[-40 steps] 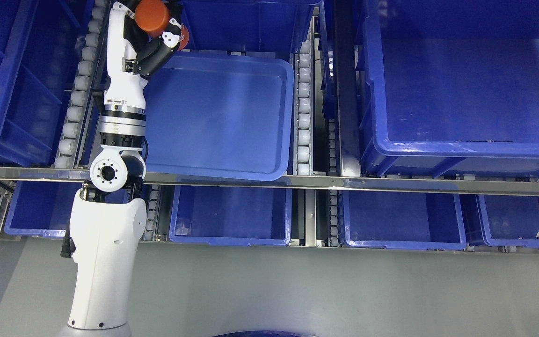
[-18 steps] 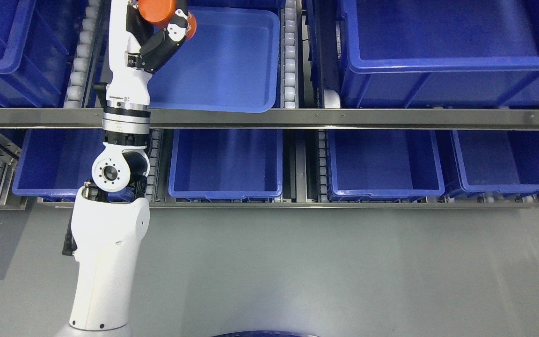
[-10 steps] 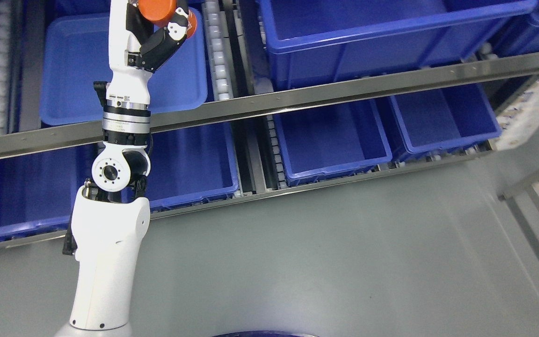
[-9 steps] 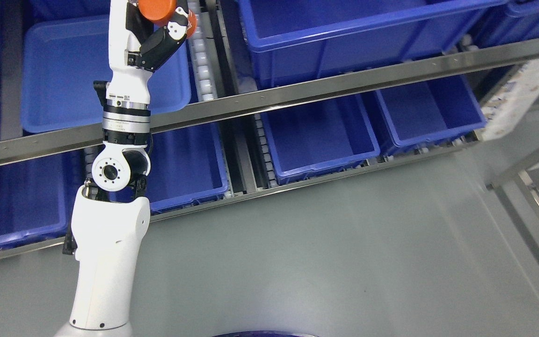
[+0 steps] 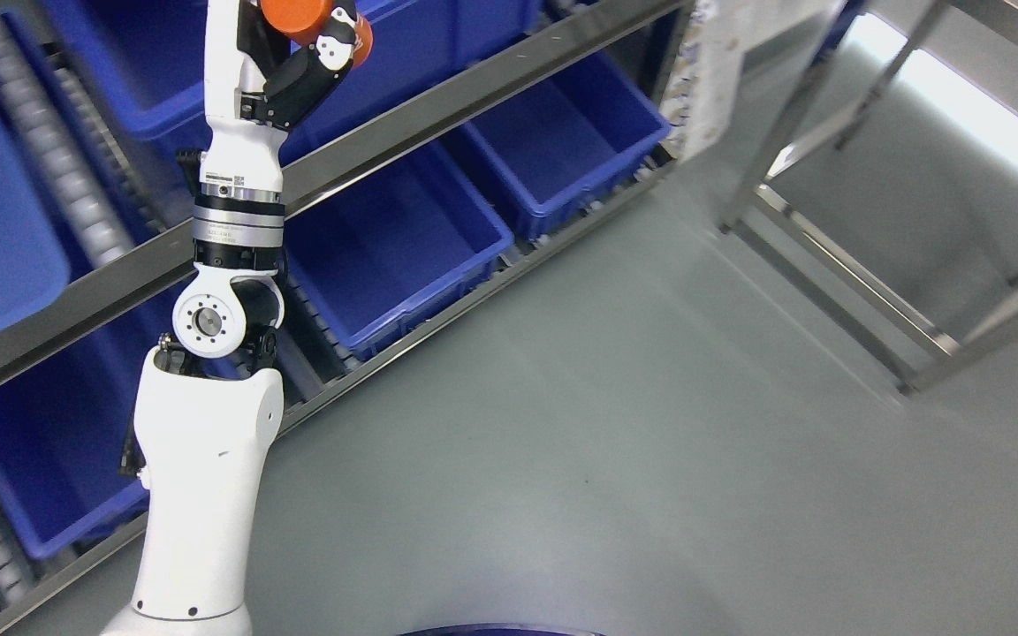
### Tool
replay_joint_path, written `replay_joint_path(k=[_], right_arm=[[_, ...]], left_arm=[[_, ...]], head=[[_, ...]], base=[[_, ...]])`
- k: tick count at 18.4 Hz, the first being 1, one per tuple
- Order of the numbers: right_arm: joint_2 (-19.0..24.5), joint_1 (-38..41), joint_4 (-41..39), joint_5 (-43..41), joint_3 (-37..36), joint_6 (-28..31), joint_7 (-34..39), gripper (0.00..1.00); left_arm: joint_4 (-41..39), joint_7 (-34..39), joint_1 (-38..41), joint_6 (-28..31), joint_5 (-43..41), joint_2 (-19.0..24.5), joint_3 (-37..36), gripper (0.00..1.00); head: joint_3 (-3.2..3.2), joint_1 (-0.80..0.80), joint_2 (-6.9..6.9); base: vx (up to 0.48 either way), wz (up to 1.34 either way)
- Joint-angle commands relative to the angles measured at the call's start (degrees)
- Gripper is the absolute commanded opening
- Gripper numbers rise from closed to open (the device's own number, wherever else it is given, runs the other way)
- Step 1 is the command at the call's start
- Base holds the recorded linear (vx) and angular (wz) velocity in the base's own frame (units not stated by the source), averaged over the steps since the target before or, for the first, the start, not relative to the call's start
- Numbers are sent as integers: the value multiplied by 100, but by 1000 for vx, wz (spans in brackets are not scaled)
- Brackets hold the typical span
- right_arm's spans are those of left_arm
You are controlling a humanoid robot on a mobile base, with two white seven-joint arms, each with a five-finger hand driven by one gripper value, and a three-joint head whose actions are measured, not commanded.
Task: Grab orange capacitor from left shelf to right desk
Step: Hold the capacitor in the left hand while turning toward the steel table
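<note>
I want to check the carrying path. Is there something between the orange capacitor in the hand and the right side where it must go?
Nothing visible on the grey floor. The left hand holds the orange capacitor; only metal frame legs stand at right. The desk top is not visible.

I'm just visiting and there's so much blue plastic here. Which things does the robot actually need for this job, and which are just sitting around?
Part of the job:
- orange capacitor, gripped in the left robot hand
- shelf rack it came from
- metal frame at right, the desk it must go to

Just sitting around:
- blue bins on the lower shelf level
- roller tracks
- grey floor
</note>
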Motion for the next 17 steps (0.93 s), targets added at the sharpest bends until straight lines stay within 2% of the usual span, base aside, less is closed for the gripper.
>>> replay_joint_path(k=[1, 8, 17], right_arm=[[-100, 191, -132, -165, -62, -4, -8, 100], [-100, 191, -132, -165, -62, -4, -16, 100], [-100, 191, -132, -165, -70, -4, -8, 100]], left_arm=[[-7, 3, -7, 5, 53, 100, -39, 2], [2, 12, 2, 5, 150, 100, -355, 2], [2, 21, 19, 5, 150, 100, -593, 2]], head=[[0, 0, 0], [0, 0, 1], [0, 0, 1]], base=[[11, -1093], [123, -1034], [296, -648]])
